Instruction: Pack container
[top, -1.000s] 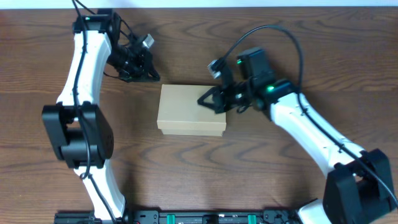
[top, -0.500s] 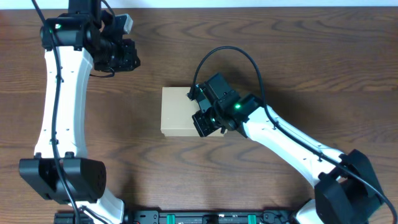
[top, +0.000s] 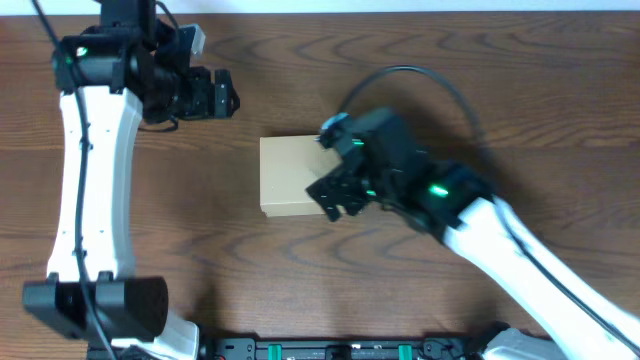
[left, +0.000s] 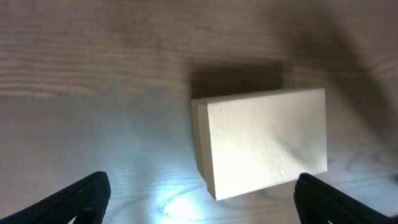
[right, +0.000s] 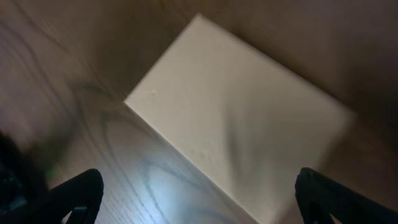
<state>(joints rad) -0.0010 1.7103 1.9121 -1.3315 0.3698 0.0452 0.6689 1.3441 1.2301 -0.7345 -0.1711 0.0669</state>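
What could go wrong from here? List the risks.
1. The box lies unheld; the open right gripper above its edge could shove it along the table.
2. The left gripper hangs far off, open, so nothing braces the box.

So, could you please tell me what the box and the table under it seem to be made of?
The container looks like plain cardboard: matte tan, with crisp folded edges and no print. The table looks like dark wood or a wood-look laminate: grain lines run across it, with a slight sheen.
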